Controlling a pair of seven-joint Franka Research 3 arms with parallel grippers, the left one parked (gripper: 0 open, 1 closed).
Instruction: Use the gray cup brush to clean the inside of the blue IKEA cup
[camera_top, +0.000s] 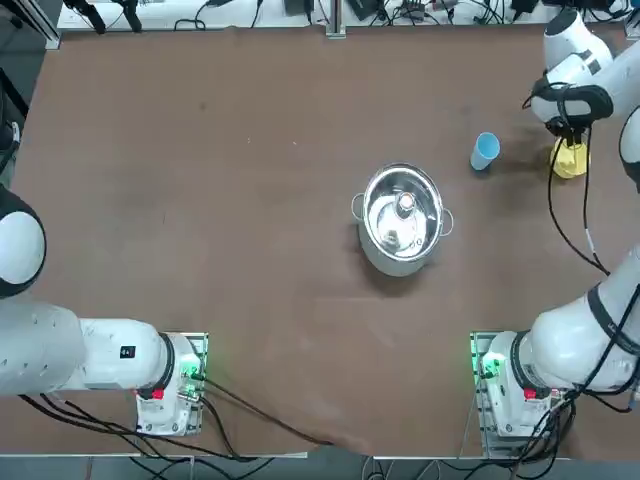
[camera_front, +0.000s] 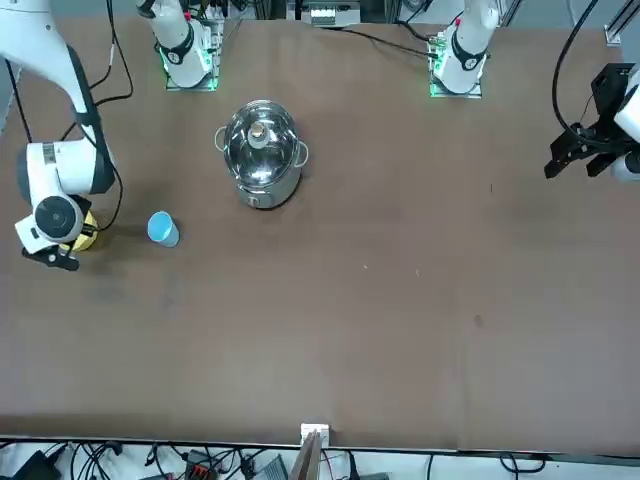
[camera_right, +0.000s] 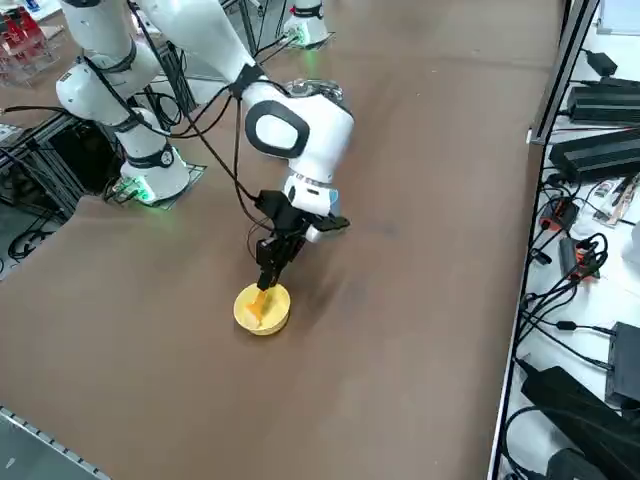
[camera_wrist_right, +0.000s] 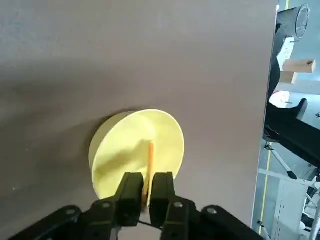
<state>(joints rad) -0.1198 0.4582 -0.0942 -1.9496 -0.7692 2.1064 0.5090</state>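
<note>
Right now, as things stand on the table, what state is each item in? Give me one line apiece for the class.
Right tool: slightly open, at the yellow cup.
Brush: in the yellow cup, handle between the fingers.
Yellow cup: upright, brush inside.
Blue cup: upright, apart.
Pot: lid on.

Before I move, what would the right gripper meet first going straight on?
Probably the yellow cup: the right gripper points down into its mouth, the brush between its fingers, though depth there is unclear.

Robotics lab: robot arms (camera_top: 570, 350) bolted to a cable-strewn table (camera_top: 250, 220).
</note>
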